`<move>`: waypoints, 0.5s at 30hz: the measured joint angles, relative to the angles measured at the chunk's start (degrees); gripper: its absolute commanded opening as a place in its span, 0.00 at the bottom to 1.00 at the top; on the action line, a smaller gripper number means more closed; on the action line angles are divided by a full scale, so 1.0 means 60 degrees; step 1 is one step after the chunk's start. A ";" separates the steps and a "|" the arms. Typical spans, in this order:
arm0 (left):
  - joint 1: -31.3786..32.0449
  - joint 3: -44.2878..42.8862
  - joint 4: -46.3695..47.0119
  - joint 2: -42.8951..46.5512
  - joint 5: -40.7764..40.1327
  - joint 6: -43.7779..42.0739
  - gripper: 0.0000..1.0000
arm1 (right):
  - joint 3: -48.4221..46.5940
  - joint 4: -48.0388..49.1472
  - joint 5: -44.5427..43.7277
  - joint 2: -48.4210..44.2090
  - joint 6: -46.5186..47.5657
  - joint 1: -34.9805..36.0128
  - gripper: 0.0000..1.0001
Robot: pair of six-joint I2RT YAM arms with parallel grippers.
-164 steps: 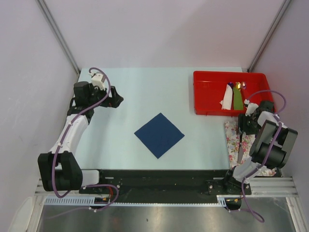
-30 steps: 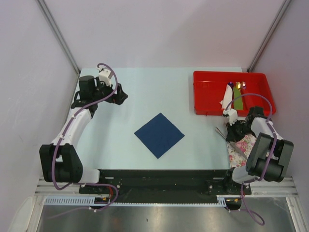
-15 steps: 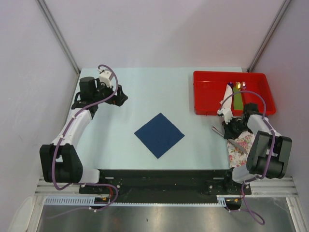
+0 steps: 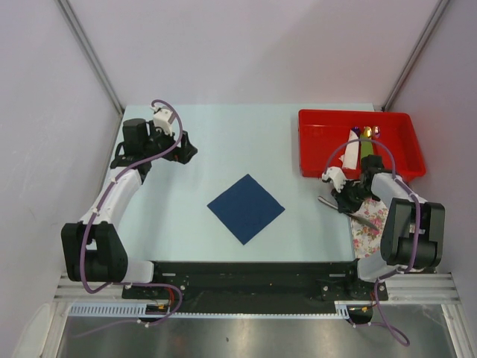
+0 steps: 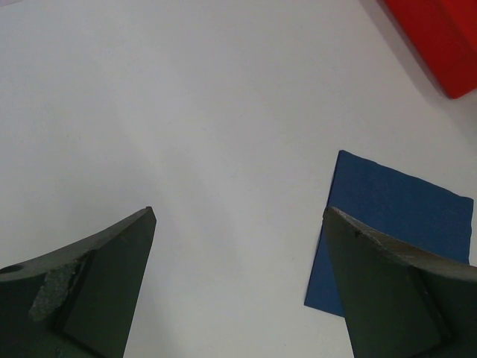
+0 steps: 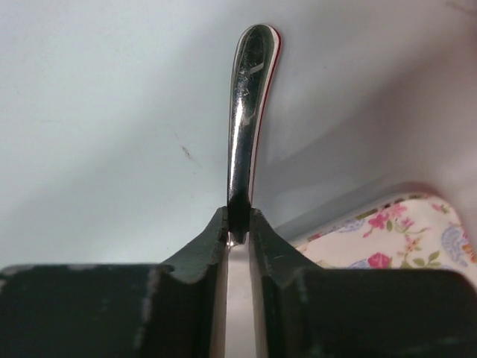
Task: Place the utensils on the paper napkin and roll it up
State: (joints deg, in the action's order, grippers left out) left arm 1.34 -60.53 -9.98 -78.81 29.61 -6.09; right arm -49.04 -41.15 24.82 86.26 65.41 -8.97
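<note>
1. Right gripper (image 6: 238, 221): jaws narrow, pinching a slim, shiny dark grey metal utensil (image 6: 246, 112) by its shaft. The rounded end projects ahead of the fingers.
2. Utensil's long axis, top view: diagonal, far-left end over the pale table (image 4: 223, 134), near-right end over the pink-flowered white tray (image 4: 370, 235).
3. Dark navy square paper napkin (image 4: 246, 209): flat at table centre, corner-on, well apart from the utensil.
4. Left gripper (image 5: 238, 215): jaws wide, holding nothing.

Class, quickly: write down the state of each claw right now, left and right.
Left claw: open, holding nothing.
Right claw: closed on the slim shiny metal utensil.
</note>
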 measured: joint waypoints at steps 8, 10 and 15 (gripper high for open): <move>0.0000 0.0000 -0.0007 0.0000 0.0000 0.0000 1.00 | -0.0102 0.0364 -0.0616 0.0601 0.0036 0.0321 0.35; 0.0000 0.0000 -0.0011 0.0000 0.0004 -0.0004 1.00 | -0.0149 0.0408 -0.0714 0.0648 0.0029 0.0361 0.34; 0.0000 0.0000 -0.0011 0.0000 0.0015 -0.0007 1.00 | -0.0248 0.0495 -0.0918 0.0729 0.0025 0.0543 0.00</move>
State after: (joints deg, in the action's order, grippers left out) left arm 1.34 -60.53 -10.04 -78.81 29.69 -6.13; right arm -50.52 -38.17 19.31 90.63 65.56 -5.72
